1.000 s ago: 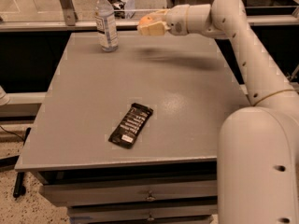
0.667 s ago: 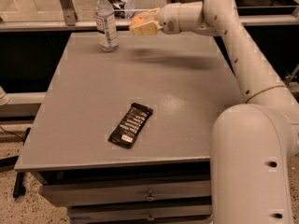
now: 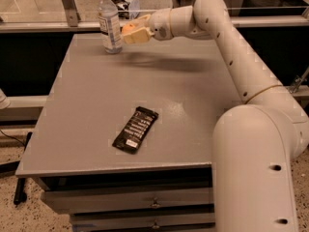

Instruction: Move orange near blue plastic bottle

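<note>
Leftward along the far edge the gripper (image 3: 130,33) has travelled, and it now hangs just beside the blue plastic bottle (image 3: 110,25), above the tabletop (image 3: 193,105). Its fingers (image 3: 140,36) pinch the orange (image 3: 127,28), held off the surface. To finish well, the arm should probably lower straight down, with no further drift left that could tip the upright bottle. It should release only once the fruit rests, since it may roll. Print on the bottle's label and white lettering on the black snack wrapper (image 3: 135,129) cannot be read.
</note>
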### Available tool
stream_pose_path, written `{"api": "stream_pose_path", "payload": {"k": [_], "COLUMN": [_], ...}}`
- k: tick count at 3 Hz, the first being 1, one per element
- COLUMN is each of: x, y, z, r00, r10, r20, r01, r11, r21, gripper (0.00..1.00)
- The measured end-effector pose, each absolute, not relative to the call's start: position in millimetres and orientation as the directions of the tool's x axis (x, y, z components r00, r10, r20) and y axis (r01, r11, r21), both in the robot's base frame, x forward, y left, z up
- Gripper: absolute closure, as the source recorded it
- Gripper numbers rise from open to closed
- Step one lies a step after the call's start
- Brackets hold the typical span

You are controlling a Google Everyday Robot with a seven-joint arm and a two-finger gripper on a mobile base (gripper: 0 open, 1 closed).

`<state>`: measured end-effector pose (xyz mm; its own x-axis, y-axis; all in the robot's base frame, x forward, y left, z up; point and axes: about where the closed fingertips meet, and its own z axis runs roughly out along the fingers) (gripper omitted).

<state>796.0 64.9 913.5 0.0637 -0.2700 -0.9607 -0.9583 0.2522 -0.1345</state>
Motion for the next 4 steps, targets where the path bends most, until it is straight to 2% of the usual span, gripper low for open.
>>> {"api": "stream_pose_path", "payload": {"k": [3, 4], "x": [803, 807], "y": [82, 77], "z": [872, 864], "r00": [0.035, 0.022], "r10": [-0.339, -0.353], "r20": [-0.940, -0.935], "r01": [-0.965, -0.961], "r11": [0.233, 0.252], "r21": [-0.120, -0.117], "gripper": [1.00, 0.81]}}
